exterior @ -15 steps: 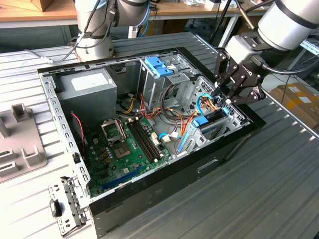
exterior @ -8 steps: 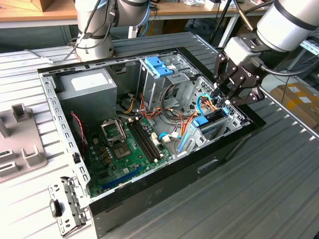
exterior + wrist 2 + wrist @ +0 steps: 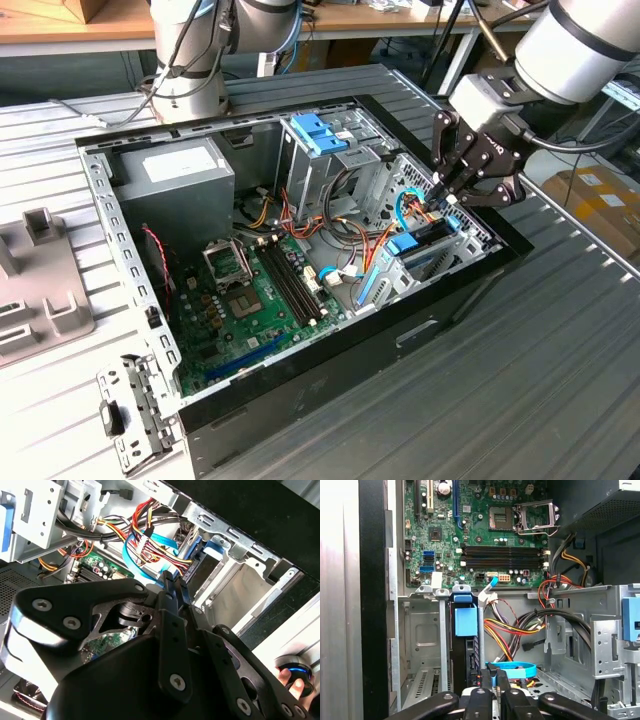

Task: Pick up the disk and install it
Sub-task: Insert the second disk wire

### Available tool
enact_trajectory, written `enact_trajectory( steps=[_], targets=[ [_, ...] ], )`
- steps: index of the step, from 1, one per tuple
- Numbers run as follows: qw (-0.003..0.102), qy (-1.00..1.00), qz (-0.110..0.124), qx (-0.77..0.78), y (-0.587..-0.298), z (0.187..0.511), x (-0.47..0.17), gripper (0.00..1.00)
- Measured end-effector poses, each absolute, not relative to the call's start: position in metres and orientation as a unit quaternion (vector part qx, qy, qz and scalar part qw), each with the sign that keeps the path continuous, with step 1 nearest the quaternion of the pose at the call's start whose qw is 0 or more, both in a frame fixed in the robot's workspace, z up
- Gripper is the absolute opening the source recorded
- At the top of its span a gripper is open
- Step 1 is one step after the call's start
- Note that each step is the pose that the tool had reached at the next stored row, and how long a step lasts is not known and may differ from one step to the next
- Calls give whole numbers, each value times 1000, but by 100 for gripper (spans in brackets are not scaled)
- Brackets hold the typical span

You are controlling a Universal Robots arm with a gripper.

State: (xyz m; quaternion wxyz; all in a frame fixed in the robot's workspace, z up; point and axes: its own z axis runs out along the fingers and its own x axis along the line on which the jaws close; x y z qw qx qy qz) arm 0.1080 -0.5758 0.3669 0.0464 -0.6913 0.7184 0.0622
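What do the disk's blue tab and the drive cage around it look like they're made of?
The disk's blue tab looks like matte moulded plastic: uniform light-blue colour, soft edges, no glint. The drive cage looks like bare sheet metal, probably steel: dull silver-grey, thin folded walls with punched slots.
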Motion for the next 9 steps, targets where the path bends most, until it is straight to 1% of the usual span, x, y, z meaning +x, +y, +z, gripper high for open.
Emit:
enact_trajectory(
  steps=[9],
  targets=[
    [46,718,62,-691,-578,367,108,16]
  ],
)
